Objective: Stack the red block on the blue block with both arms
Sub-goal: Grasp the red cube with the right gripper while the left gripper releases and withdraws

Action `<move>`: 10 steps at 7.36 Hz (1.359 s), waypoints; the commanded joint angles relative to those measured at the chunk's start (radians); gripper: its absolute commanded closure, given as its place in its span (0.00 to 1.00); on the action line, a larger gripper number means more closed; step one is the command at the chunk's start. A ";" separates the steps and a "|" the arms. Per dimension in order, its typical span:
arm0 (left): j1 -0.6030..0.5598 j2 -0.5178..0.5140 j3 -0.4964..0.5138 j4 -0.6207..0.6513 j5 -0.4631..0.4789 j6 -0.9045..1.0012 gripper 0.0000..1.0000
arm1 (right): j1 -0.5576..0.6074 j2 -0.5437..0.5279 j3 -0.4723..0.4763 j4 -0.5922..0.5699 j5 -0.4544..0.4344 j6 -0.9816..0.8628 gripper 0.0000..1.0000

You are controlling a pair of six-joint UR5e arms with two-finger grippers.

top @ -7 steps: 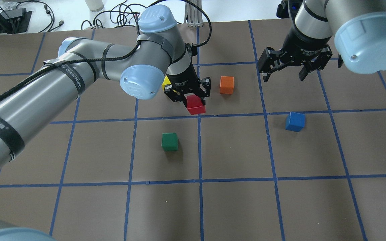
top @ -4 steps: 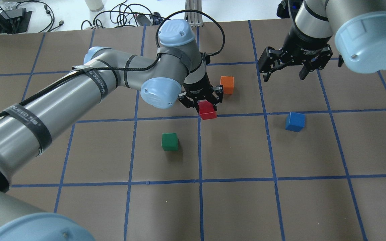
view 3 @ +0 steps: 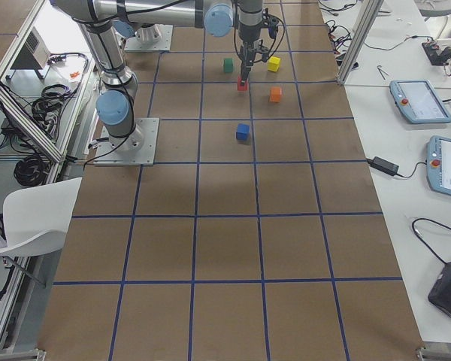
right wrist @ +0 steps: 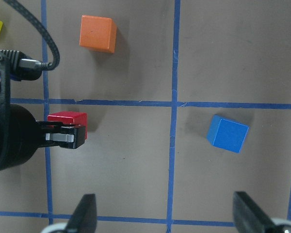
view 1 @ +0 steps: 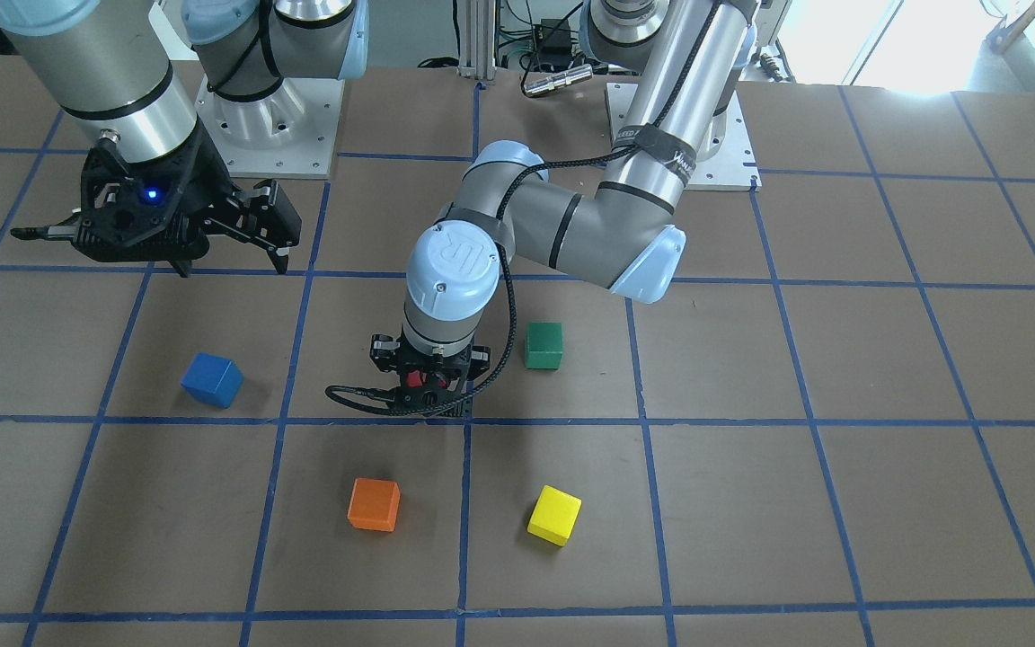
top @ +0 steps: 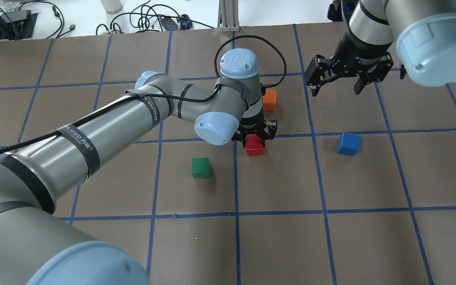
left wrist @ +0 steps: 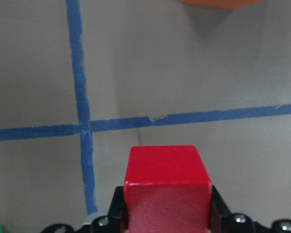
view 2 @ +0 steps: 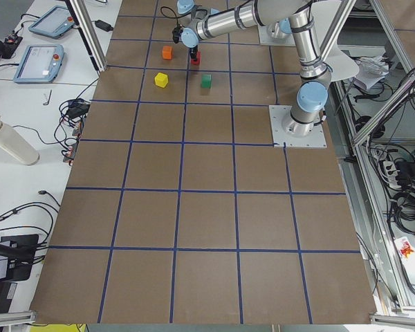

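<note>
My left gripper (top: 255, 139) is shut on the red block (top: 254, 145) and holds it low over the table by a blue tape crossing. In the left wrist view the red block (left wrist: 167, 184) sits between the two black fingers. The blue block (top: 348, 143) lies on the table to the right of it, apart; it also shows in the right wrist view (right wrist: 227, 133). My right gripper (top: 335, 92) is open and empty, raised behind the blue block. In the front view the left gripper (view 1: 428, 395) mostly hides the red block; the blue block (view 1: 211, 379) shows.
An orange cube (top: 269, 100) stands just beyond the left gripper. A green cube (top: 200, 167) lies to the left of the red block. A yellow cube (view 1: 554, 515) lies farther out, hidden by the left arm in the overhead view. Blue tape lines grid the brown table.
My left arm has carried the red block to the right and nearer to the robot. The right arm and the blue block have not moved.
</note>
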 commanded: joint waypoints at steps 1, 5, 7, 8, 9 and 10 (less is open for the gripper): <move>-0.009 0.025 0.002 0.003 0.063 0.012 0.00 | 0.001 0.000 0.001 -0.002 0.003 0.004 0.00; 0.161 0.153 0.001 -0.083 0.064 0.076 0.00 | 0.018 0.017 0.056 -0.014 0.020 0.089 0.00; 0.253 0.234 -0.007 -0.143 0.074 0.164 0.00 | 0.125 0.064 0.130 -0.168 0.015 0.146 0.00; 0.290 0.281 -0.015 -0.195 0.075 0.247 0.00 | 0.169 0.093 0.141 -0.208 0.006 0.162 0.00; 0.324 0.329 -0.015 -0.253 0.078 0.298 0.00 | 0.183 0.136 0.141 -0.233 0.010 0.165 0.00; 0.352 0.379 -0.021 -0.295 0.087 0.323 0.00 | 0.217 0.188 0.143 -0.292 0.015 0.194 0.00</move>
